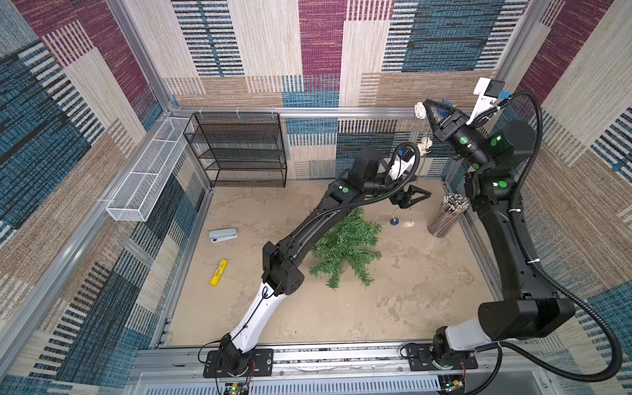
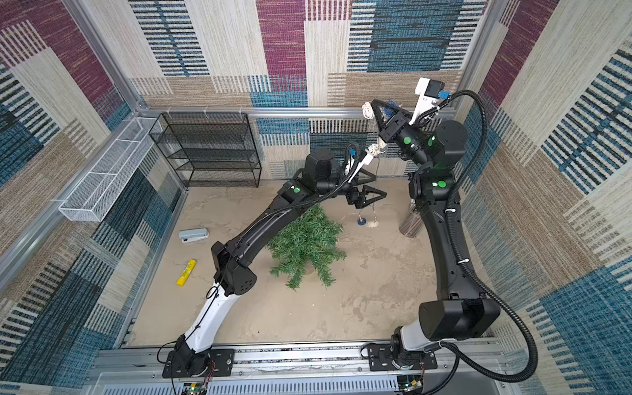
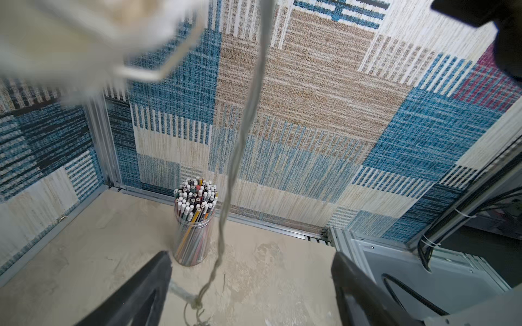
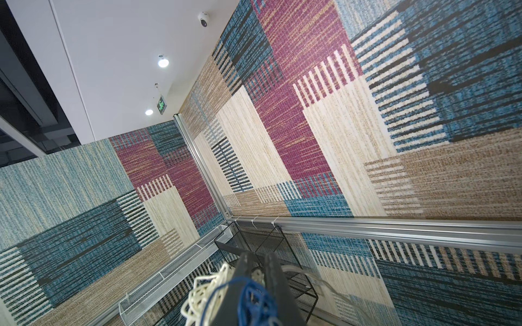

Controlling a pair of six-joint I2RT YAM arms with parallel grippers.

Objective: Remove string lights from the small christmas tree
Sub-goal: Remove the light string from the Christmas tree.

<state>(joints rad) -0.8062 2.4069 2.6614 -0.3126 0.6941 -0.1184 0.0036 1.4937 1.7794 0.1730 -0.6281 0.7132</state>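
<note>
A clear cup (image 1: pixel 446 219) packed w/ upright coloured pencils is seen at the far right of the bench (image 1: pixel 376 307). A black mesh shelf (image 1: pixel 236 150) and a white wire basket (image 1: pixel 147 184) are fixed at the far left. The string lights (image 1: pixel 421 110) are gripped high up in the right claw (image 1: pixel 427 111), jaws nearly shut on the balls; the wire hangs approx. vertical to the bench beside the cup. The left claw (image 1: pixel 415 196) is held wide, nothing in it, around the hanging wire. The small christmas tree (image 1: pixel 345 246) is seen mid-bench, under the left arm.
</note>
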